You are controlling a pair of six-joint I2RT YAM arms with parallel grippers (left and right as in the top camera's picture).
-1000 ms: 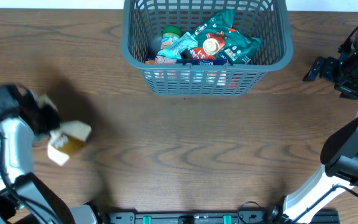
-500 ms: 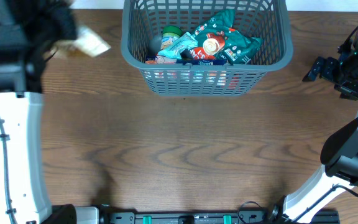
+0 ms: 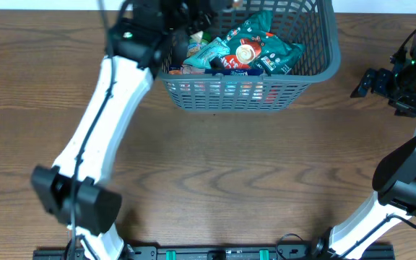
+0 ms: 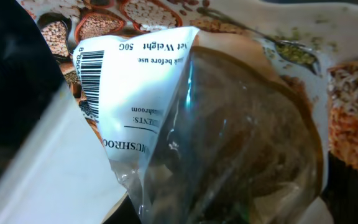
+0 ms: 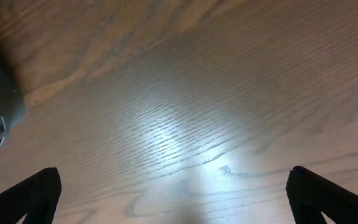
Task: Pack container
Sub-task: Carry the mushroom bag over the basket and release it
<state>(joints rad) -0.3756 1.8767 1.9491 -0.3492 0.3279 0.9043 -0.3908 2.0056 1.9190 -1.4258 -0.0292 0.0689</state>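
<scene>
Left tool (image 3: 193, 14) hangs over the left part of the container (image 3: 230, 92), closed on a clear mushroom packet (image 4: 229, 124); its arm stretches far out from the near-left edge. The container stands at the far middle of the tabletop (image 3: 215, 166), snack packets (image 3: 255, 47) inside. Right tool (image 3: 370, 79) hovers to its right, fingers wide apart, empty.

Packet (image 4: 216, 124) txt: "Weight 50G", "before use", "…SHROOM"; rest unreadable.
</scene>
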